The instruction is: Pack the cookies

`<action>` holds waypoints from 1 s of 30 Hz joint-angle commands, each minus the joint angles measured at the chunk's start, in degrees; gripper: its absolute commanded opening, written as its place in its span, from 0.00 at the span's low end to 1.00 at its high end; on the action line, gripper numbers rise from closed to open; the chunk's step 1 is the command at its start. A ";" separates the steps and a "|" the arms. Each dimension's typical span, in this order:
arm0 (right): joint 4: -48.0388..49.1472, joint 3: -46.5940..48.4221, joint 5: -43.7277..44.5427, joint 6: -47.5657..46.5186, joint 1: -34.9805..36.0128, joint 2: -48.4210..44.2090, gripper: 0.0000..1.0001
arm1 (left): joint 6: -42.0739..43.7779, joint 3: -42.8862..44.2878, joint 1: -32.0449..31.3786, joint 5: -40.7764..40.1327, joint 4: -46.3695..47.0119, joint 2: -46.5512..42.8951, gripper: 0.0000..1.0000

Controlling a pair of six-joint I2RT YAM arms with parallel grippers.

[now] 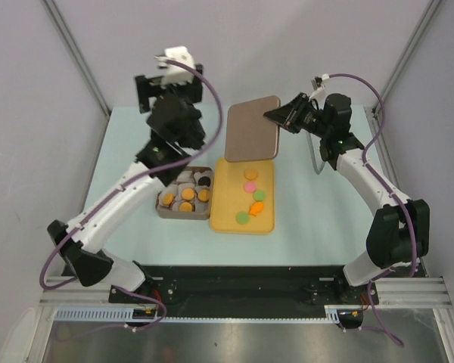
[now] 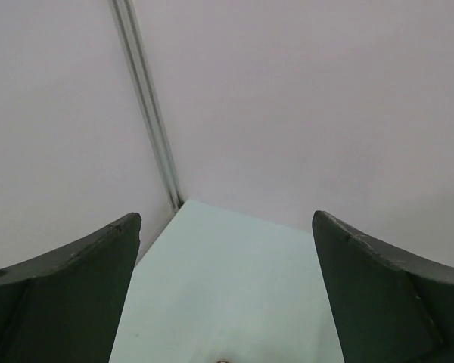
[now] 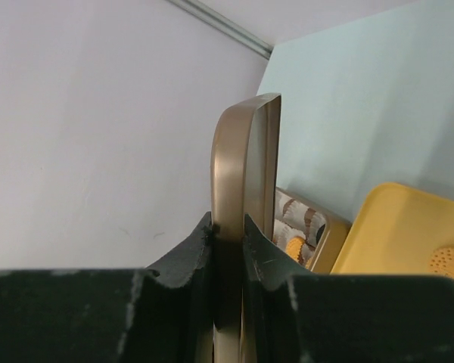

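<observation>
Pale green table (image 1: 325, 219), white walls behind. Nearest the arms' bases, a yellow tray (image 1: 228, 198) carries loose cookies (image 1: 250, 186), pink, green and orange, lying flat and apart, easy to pick singly. Just beside the tray, at its 9 o'clock, a tan box (image 1: 163, 212) already has orange cookies and one black seated in paper cups (image 1: 186, 176). Farther back, at the tray's 12 o'clock, the brown lid (image 1: 251, 128) is pinched by its rim, near its 2 o'clock corner, in the right gripper (image 1: 278, 116). The jaws are narrowed onto the lid, which is apparently being carried towards the box to cover it. At 11 o'clock the raised left gripper (image 2: 225, 218) is spread wide and empty, facing the wall.
</observation>
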 commanded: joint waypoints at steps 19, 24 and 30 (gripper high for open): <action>36.74 -3.98 -13.50 20.17 8.36 17.39 0.00 | -64.30 -31.80 30.69 40.62 -32.57 -18.55 0.61; 50.64 -7.41 -12.72 27.32 9.25 20.91 0.00 | -72.25 -40.50 30.86 37.87 -32.94 -28.38 0.50; 57.06 -10.14 -9.83 30.58 11.44 24.43 0.00 | -77.35 -38.14 28.24 32.78 -41.10 -30.51 0.53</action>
